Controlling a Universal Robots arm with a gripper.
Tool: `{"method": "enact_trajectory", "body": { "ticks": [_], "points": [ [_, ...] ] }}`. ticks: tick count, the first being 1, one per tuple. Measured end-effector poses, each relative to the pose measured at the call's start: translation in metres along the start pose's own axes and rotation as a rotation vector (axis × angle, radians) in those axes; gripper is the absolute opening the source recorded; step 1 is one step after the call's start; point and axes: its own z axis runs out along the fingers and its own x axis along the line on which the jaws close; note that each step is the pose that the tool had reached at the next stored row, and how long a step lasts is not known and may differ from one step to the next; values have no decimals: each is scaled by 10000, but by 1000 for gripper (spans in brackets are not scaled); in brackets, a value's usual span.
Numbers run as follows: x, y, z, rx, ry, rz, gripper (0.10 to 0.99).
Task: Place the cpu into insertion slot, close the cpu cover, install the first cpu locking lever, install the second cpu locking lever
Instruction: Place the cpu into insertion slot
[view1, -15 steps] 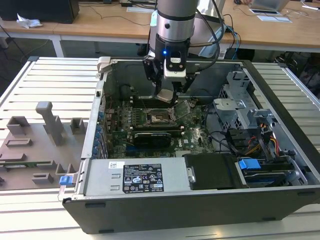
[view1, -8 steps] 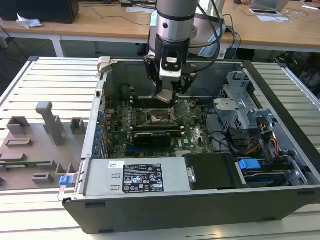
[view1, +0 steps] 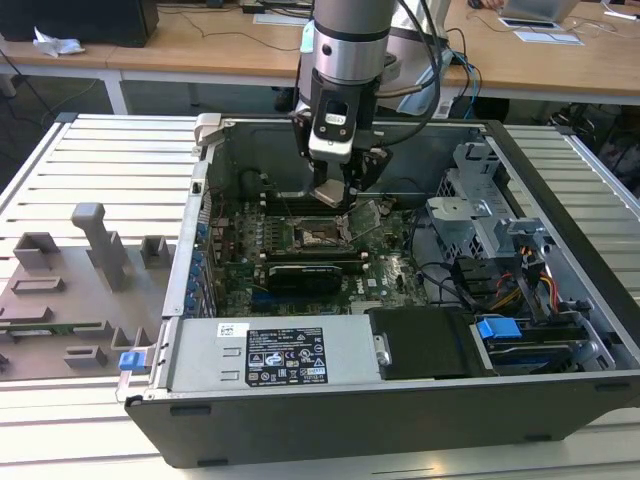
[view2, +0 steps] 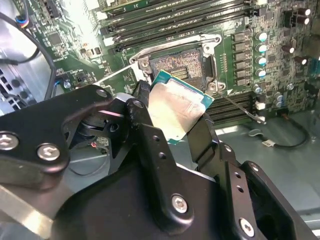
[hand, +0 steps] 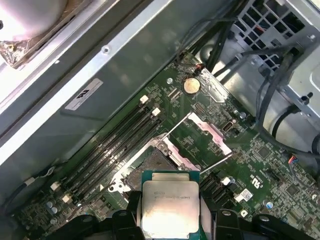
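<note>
silver cpu (hand: 170, 207) in fingers (view2: 150, 132), near insertion slot (hand: 150, 167)

Exterior view high — wrist views close, sharing cpu (view2: 175, 109) (hand: 170, 207).

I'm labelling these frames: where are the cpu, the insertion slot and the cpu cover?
cpu (hand: 171, 207), first wrist view, centre of metal top.
insertion slot (view2: 181, 65), second wrist view, dark pin field.
cpu cover (hand: 211, 130), first wrist view, silver frame bar.
</note>
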Motion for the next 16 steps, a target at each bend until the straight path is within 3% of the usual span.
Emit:
{"method": "enact_trajectory", "body": {
  "ticks": [16],
  "points": [
    [-5,5,3,52,-145,1952,545]
  ]
}}
